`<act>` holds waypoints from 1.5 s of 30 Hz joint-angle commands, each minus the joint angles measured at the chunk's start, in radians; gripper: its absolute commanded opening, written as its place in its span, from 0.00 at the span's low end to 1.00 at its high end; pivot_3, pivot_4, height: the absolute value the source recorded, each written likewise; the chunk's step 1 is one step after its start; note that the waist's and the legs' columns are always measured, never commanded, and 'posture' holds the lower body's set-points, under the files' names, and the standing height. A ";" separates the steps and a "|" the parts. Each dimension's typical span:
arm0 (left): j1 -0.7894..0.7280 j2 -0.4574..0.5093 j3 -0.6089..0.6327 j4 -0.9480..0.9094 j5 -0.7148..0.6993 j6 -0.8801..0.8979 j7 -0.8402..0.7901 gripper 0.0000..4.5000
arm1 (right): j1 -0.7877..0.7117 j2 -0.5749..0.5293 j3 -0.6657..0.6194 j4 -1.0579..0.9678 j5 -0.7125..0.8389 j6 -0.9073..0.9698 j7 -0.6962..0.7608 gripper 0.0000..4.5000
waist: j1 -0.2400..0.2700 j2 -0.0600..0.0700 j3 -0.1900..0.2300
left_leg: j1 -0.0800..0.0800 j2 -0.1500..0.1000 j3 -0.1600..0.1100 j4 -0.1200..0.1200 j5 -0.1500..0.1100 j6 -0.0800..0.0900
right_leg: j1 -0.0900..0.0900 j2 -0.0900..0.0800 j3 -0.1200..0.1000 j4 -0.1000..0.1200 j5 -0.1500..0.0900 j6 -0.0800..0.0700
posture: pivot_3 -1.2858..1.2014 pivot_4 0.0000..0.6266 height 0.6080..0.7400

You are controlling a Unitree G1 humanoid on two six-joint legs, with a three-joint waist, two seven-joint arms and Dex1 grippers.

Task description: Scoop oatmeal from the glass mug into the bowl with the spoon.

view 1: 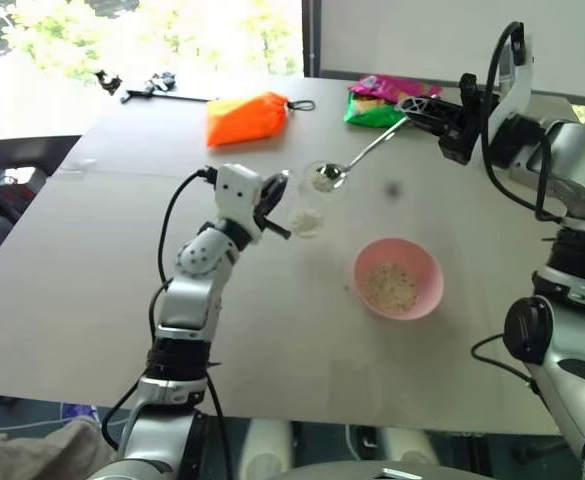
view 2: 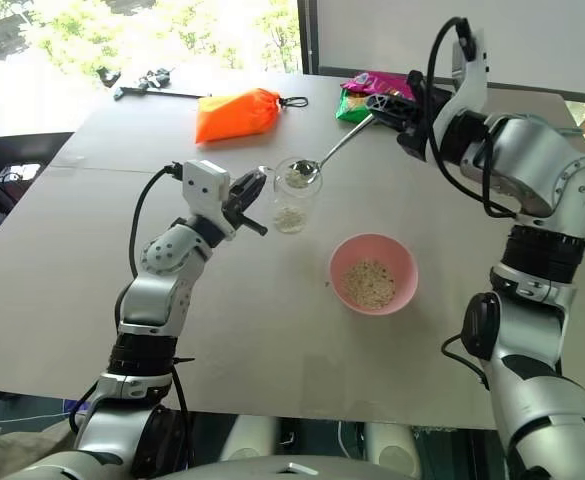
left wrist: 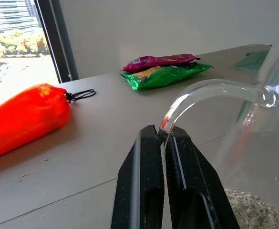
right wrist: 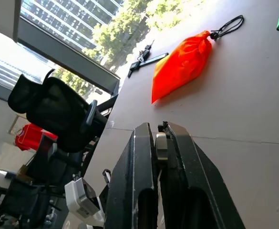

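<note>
The glass mug [view 1: 310, 203] stands mid-table with a layer of oatmeal [view 1: 307, 221] at its bottom. My left gripper [view 1: 278, 206] is shut on the mug's clear handle [left wrist: 211, 88], as the left wrist view shows. The spoon [view 1: 370, 150] slants over the mug's rim, its small bowl [view 1: 326, 179] carrying a clump of oatmeal. My right gripper [view 1: 414, 110] is shut on the far end of the spoon's handle [right wrist: 161, 143]. The pink bowl [view 1: 422, 262] sits to the right of the mug and nearer to me, with oatmeal [view 1: 390, 286] inside it.
An orange drawstring bag [view 1: 247, 117] lies behind the mug. Green and pink snack packets [view 1: 380, 100] lie at the back right. A black tool [view 1: 152, 88] rests at the table's far left corner. Black chairs [right wrist: 58, 114] stand beyond the table's left edge.
</note>
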State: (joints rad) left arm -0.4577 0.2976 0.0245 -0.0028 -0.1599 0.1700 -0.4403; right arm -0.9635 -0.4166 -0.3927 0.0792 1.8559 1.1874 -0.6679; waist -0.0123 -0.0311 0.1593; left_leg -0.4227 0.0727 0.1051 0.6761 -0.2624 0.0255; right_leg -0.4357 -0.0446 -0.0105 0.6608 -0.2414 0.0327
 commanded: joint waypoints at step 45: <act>-0.210 -0.073 -0.143 0.266 0.061 -0.247 -0.166 0.01 | 0.434 -0.072 -0.226 -0.531 0.116 -0.337 -0.032 0.00 | 0.005 0.003 -0.002 | -0.009 0.000 -0.001 0.005 0.000 0.000 | -0.007 0.001 0.000 0.002 0.000 0.000 | 0.52 0.24 1.00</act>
State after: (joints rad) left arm -0.6333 0.2291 -0.1246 0.2863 -0.0988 -0.0384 -0.6011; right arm -0.5320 -0.4878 -0.5895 -0.3995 1.9547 0.8843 -0.7184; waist -0.0076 -0.0282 0.1576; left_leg -0.4313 0.0724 0.1037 0.6811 -0.2622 0.0252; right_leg -0.4423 -0.0440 -0.0105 0.6626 -0.2412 0.0330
